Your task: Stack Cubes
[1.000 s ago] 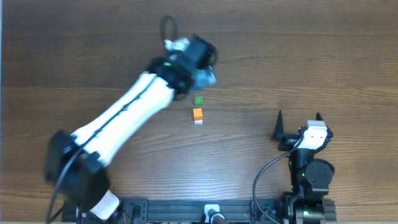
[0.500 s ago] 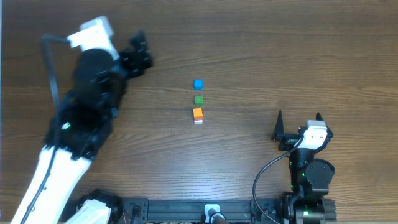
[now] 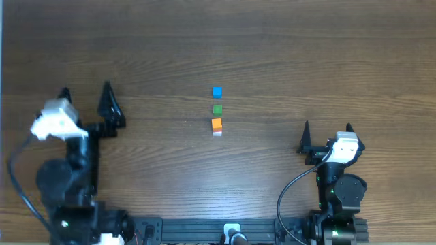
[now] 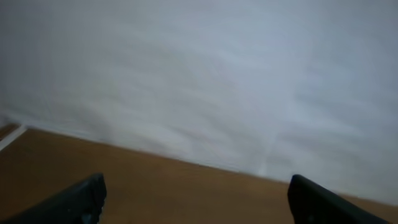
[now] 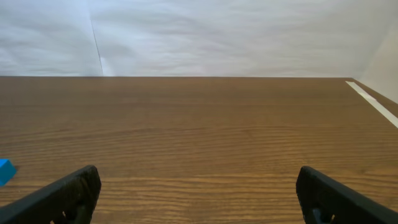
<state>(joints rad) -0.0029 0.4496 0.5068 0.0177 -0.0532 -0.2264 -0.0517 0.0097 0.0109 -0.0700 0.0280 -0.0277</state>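
- left tool (image 3: 85, 101): released, fingers spread wide, nothing between them; lifted near the desk's left side. Its wrist view (image 4: 196, 186) looks at a white wall and a strip of brown desk (image 4: 155, 186).
- right tool (image 3: 328, 127): released too, fingers wide apart, nothing held; held well above the desk just ahead of its own base. In its wrist view (image 5: 198, 177) there is bare wood between the fingers.
- four cubes lie in a short row between the two tools, well apart from both: off to the right of the left tool, ahead and left of the right tool.
- blue cube (image 3: 216, 92): farthest end of the row from the arm bases, standing alone with a small gap to the next. It also shows at the edge of the right wrist view (image 5: 5, 172), far to the left of the right tool's left finger.
- green cube (image 3: 217, 109): middle of the row, alone, apart from both neighbours.
- orange cube (image 3: 216, 123): just beyond the green one toward the bases, touching the white cube (image 3: 217, 133). White shows as a thin sliver at orange's near edge; whether orange sits on top of it, cannot tell.
- desk (image 3: 340, 54): brown wood grain.
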